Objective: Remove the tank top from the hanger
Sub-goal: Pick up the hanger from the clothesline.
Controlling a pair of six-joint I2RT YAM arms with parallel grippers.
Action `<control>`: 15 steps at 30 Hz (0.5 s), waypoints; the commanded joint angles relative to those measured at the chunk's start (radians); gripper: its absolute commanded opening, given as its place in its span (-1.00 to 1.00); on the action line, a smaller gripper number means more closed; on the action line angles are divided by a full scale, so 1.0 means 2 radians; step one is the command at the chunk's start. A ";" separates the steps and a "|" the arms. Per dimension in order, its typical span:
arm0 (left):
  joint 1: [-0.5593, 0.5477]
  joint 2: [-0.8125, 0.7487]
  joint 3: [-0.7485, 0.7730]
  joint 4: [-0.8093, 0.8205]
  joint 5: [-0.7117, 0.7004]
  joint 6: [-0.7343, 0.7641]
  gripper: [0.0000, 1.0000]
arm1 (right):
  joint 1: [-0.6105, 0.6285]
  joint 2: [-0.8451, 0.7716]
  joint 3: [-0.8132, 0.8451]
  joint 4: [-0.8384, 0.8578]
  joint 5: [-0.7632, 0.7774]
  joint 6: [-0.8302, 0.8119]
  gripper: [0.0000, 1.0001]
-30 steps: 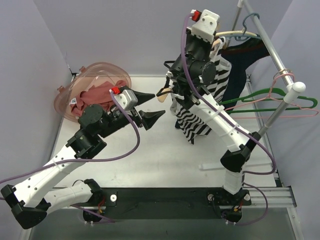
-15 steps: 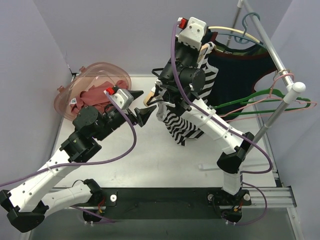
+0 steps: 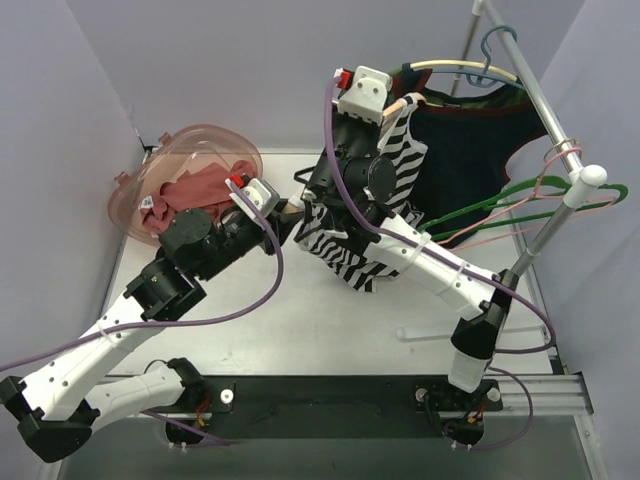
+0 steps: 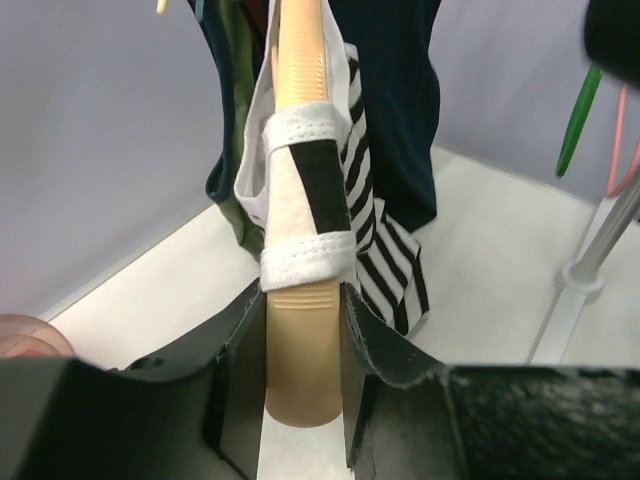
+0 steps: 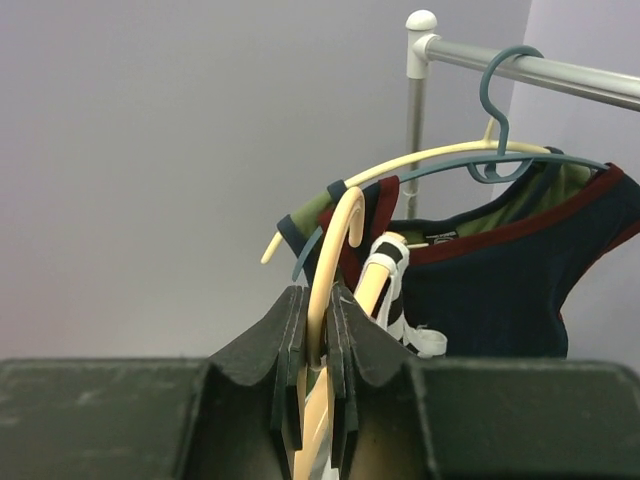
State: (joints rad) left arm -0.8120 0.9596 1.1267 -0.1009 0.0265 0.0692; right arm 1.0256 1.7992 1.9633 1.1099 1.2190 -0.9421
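The black-and-white striped tank top hangs on a cream hanger held in the air left of the rail. My right gripper is shut on the hanger's hook, which stands up between its fingers; the right gripper pinches it low on the stem. My left gripper is shut on the lower end of one hanger arm. In the left wrist view the left gripper sits just below the tank top's white strap, which wraps that arm. Striped cloth hangs behind.
A metal clothes rail runs along the right with a dark navy shirt on two hangers and empty green and pink hangers. A pink clear tub with reddish clothes sits at the back left.
The right arm carried the hanger and tank top leftward, away from the rail. The left gripper moved up to the hanger's end and closed on it.
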 commanded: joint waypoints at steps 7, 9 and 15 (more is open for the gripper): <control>0.004 -0.035 0.008 -0.010 0.022 -0.018 -1.00 | 0.039 -0.139 -0.126 -0.146 -0.046 0.252 -1.00; 0.006 -0.045 0.004 -0.015 0.027 -0.017 -1.00 | 0.049 -0.156 -0.155 -0.178 -0.069 0.263 -1.00; 0.008 -0.075 -0.003 -0.022 0.061 -0.022 -1.00 | 0.044 -0.258 -0.243 -0.322 -0.220 0.377 -0.86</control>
State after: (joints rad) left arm -0.8093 0.8642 1.1084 -0.2077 0.1192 0.0608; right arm 1.1011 1.3911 1.5608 0.6640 0.9977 -0.4339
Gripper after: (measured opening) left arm 0.391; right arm 0.122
